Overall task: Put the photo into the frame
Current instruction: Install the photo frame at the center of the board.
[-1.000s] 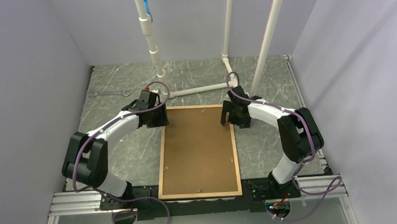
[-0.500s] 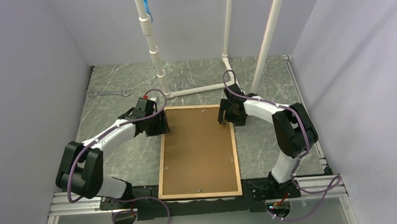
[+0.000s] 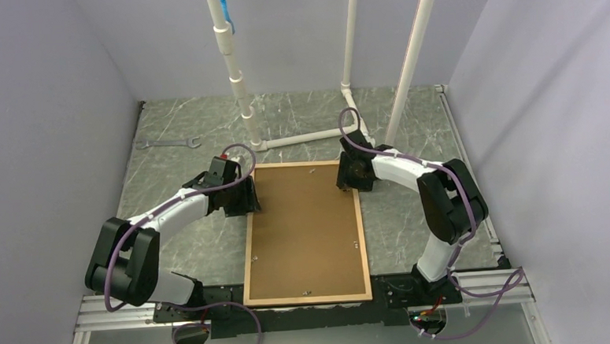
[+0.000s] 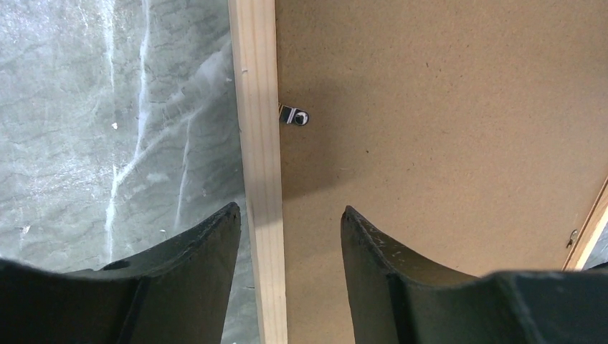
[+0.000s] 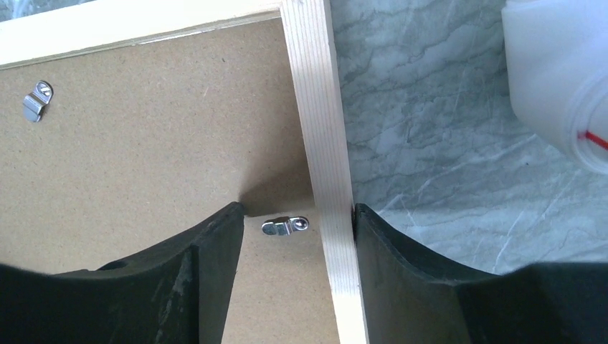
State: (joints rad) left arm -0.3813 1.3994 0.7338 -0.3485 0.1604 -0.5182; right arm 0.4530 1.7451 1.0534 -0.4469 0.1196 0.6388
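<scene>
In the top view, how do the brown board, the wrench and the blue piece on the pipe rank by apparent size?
1. Brown board, by far the largest.
2. Wrench, long but thin.
3. Blue piece, the smallest.

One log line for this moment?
left gripper: open astride frame left strip | right gripper: open astride right strip | backing panel: in frame | photo: not visible

We find the frame (image 3: 308, 299) midway along the tabletop's (image 3: 203, 244) near edge, backing panel (image 3: 305, 227) in it, wrench (image 3: 168, 143) near the far-left corner.
</scene>
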